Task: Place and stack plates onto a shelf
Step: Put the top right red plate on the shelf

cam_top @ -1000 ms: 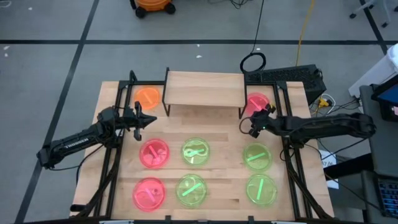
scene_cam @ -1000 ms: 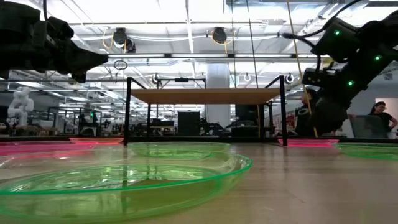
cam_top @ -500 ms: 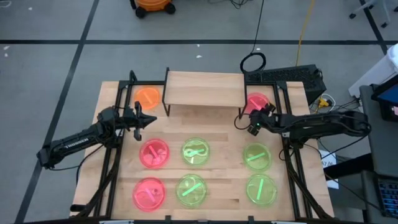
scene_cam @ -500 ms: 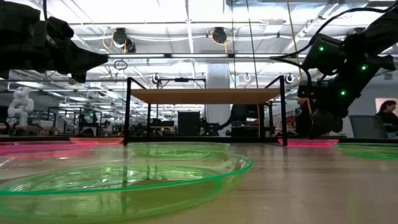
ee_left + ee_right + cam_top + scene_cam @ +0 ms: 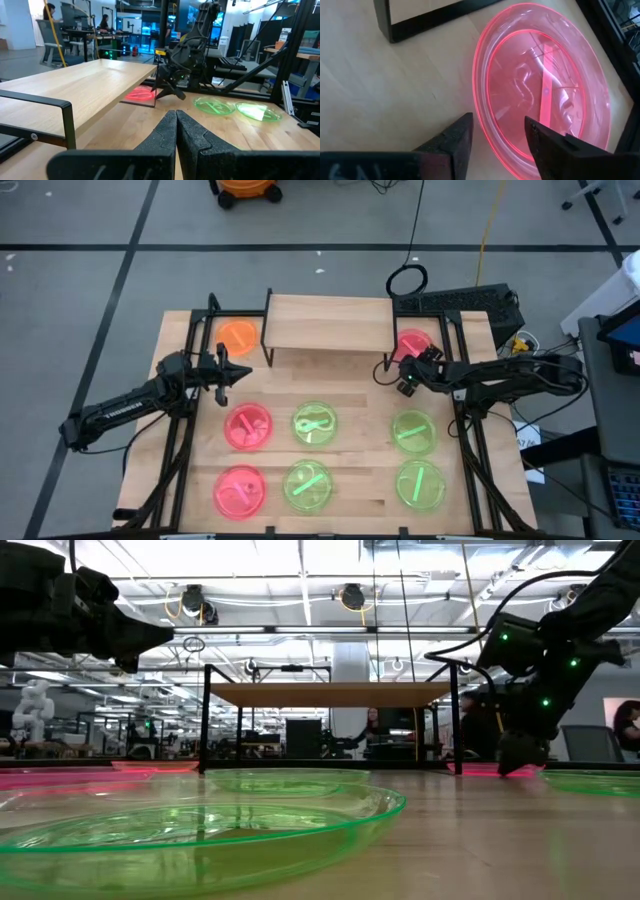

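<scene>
Open right gripper (image 5: 495, 135) straddles pink plate (image 5: 545, 90) rim.
Centre-right, beside shelf (image 5: 328, 323), poised to pinch; left gripper (image 5: 240, 371) shut, empty.

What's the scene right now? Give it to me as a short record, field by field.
shelf: bare on top, no plates on it
right gripper: open, fingers straddling the rim of the pink plate beside the shelf's right legs
left gripper: shut, empty, waiting left of the shelf
orange plate: on the table by the shelf's left legs
front plates: two pink at left, four green to their right, in two rows
stacking: not yet begun
</scene>
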Robot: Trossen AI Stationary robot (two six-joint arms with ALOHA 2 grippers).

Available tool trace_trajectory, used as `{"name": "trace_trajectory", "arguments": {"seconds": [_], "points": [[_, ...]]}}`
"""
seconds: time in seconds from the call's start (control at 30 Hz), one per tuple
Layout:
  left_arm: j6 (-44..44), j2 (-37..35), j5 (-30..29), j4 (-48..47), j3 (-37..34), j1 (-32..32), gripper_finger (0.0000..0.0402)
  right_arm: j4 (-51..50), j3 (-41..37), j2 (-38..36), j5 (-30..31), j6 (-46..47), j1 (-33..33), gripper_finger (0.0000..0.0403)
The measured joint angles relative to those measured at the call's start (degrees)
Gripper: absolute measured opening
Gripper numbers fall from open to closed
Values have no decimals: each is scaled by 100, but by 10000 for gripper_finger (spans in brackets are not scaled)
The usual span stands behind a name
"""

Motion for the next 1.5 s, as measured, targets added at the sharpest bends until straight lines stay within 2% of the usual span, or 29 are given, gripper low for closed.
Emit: {"name": "trace_trajectory", "arguments": {"seconds": [0.43,0.77,1.07,1.33,1.5], "points": [[0,2,-1,0,0,-1,4,-22,-4,16,13,-22,-14,6],[0,2,0,-2,1,0,4,-123,-4,-405,13,137,-14,0],[0,2,0,0,0,0,4,-134,-7,-1456,52,540,-12,0],[0,0,-2,0,0,-1,4,-134,-7,-2381,490,664,-10,0],[0,1,-1,0,0,0,4,6,-9,-2822,509,653,-10,0]]}}
